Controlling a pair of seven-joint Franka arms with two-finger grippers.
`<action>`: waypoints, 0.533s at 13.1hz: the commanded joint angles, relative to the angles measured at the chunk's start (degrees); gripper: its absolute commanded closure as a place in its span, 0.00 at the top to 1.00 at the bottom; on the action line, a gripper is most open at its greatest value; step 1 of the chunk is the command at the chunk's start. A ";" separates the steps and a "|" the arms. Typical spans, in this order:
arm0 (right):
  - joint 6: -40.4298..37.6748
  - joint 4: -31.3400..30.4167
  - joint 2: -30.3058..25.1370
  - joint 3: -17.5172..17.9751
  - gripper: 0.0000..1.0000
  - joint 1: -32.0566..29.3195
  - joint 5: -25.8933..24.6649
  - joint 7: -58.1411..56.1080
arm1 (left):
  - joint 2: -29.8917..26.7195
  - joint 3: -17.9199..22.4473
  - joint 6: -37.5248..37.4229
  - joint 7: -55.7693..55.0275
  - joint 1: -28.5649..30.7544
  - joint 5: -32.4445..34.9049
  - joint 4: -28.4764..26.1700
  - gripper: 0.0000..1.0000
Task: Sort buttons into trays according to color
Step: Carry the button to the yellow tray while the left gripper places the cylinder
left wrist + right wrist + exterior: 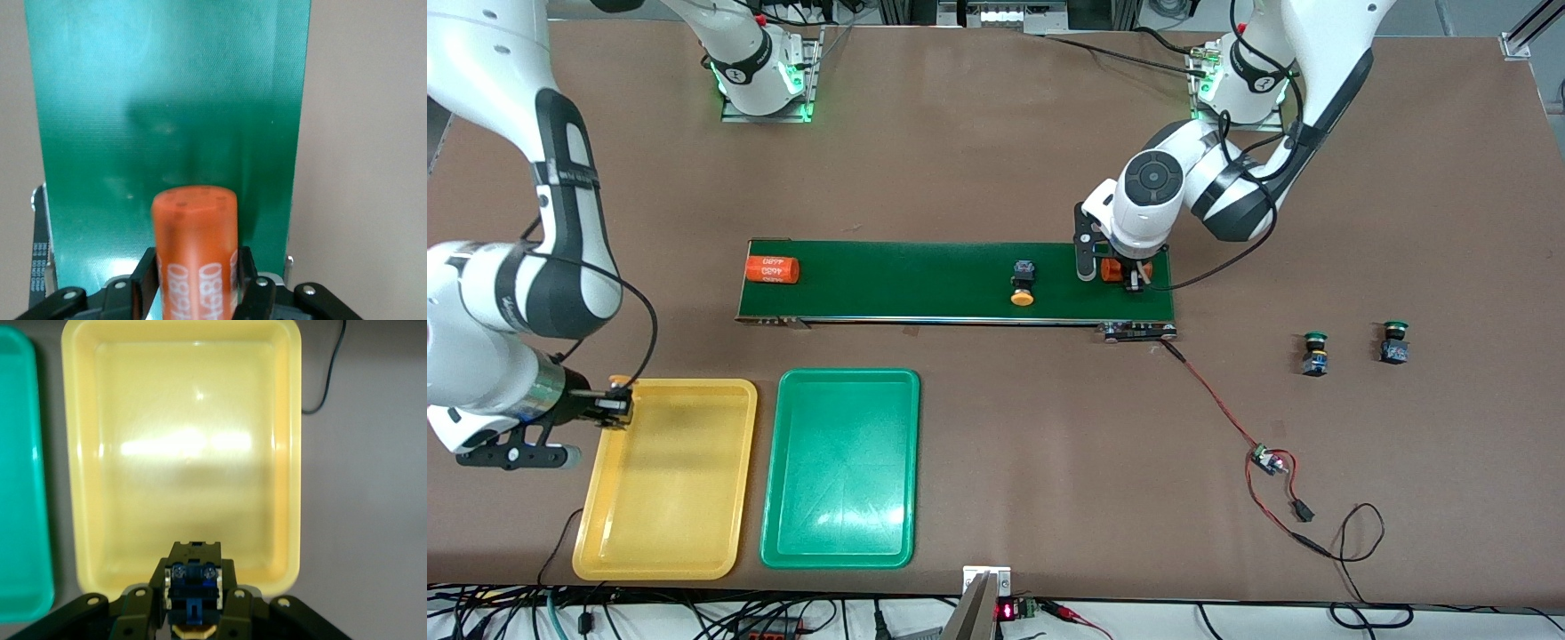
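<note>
Since the rigid, light yellow-capped button point(192, 597) sits pinched by its squared body – likely the surest hold – in the right gripper point(609, 406) over the yellow tray point(667, 551), the left gripper point(197, 287) straddles (grip unclear) an orange cylinder point(195, 253) on the conveyor belt point(925, 280).

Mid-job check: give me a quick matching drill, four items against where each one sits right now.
Items:
1. yellow-capped button on the belt
2. orange cylinder lying free
3. green-capped buttons
4. yellow-capped button in the right gripper

Places:
A. bare table toward the left arm's end
B. over the yellow tray's rim
C. conveyor belt, mid-length
D. belt's end toward the right arm

Pairs: 1-C, 2-D, 3-A, 4-B
</note>
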 commanded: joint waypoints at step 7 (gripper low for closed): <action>10.76 2.99 9.87 0.86 0.00 -1.82 -0.76 -2.01 | -7.02 0.51 -1.58 0.40 0.19 -3.07 0.68 1.00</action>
